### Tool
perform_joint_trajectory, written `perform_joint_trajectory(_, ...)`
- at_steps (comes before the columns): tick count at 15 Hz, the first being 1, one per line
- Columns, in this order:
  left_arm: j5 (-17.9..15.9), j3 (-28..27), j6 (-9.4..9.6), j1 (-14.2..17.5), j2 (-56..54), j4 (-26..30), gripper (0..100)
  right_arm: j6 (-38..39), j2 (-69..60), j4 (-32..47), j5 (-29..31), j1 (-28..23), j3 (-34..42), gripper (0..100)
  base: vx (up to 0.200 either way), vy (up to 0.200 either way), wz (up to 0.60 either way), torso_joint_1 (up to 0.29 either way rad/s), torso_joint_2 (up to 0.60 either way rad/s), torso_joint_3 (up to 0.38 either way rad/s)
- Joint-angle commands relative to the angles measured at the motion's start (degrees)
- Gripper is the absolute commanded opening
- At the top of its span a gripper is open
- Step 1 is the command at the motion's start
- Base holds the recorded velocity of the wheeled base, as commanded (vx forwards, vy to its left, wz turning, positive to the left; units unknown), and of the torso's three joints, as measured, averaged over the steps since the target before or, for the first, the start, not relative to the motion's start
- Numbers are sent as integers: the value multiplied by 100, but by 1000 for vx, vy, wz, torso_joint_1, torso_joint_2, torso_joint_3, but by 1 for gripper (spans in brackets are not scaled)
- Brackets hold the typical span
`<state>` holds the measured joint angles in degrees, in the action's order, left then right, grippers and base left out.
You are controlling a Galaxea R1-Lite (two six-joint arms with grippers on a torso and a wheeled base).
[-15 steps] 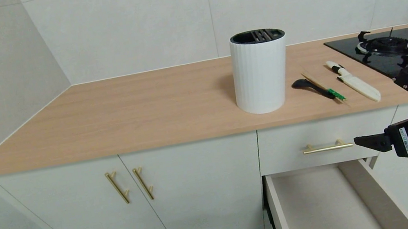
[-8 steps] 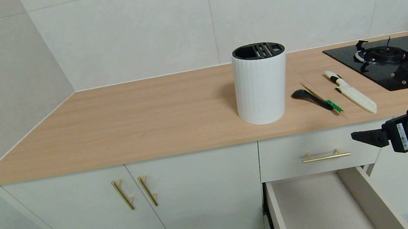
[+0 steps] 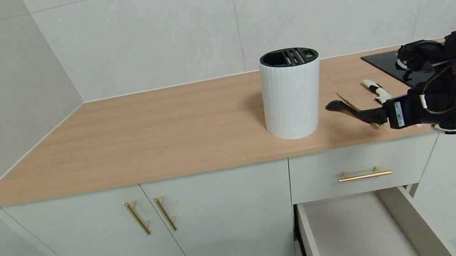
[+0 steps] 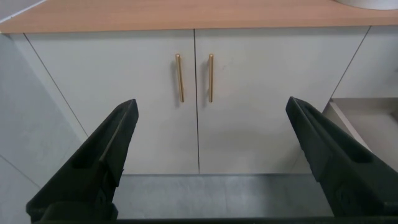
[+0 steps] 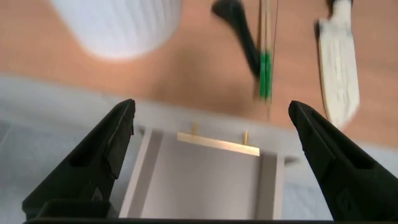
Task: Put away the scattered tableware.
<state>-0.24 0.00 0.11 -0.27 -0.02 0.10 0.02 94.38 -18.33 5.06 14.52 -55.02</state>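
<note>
our right claw (image 5: 211,109), released and empty, has risen to the spoon (image 3: 338,106) beside the white holder (image 3: 292,94); we judge grasping comes next.

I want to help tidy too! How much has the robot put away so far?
Done: the lower drawer is pulled open. In hand: nothing yet; the right gripper is open and empty, at the front edge of the counter, near the utensils. Left: the black spoon, the chopsticks and the knife all lie on the counter, so all three need putting away.
</note>
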Motion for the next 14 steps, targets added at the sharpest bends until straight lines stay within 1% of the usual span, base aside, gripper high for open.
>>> perform_joint_trajectory(1,-2,0,7,0,2,-1,100,-2,529,-285,57,-213,-18,100,0,0,0,0,0,0)
perform_joint_trajectory(3,-2,0,7,0,2,-1,100,-20,836,-689,162,-468,-35,100,0,0,0,0,0,0)
perform_joint_trajectory(4,-2,0,-2,0,2,-1,100,-38,977,-733,162,-529,-44,100,0,0,0,0,0,0)
perform_joint_trajectory(7,-2,0,7,0,2,-1,100,-20,1258,-733,153,-608,-159,100,0,0,0,0,0,0)
perform_joint_trajectory(11,-2,0,7,0,2,-1,100,-20,1777,-1375,224,-722,-220,100,0,0,0,0,0,0)
perform_joint_trajectory(14,-2,0,-2,0,2,-1,100,-20,1900,-1436,294,-731,-229,100,0,0,0,0,0,0)
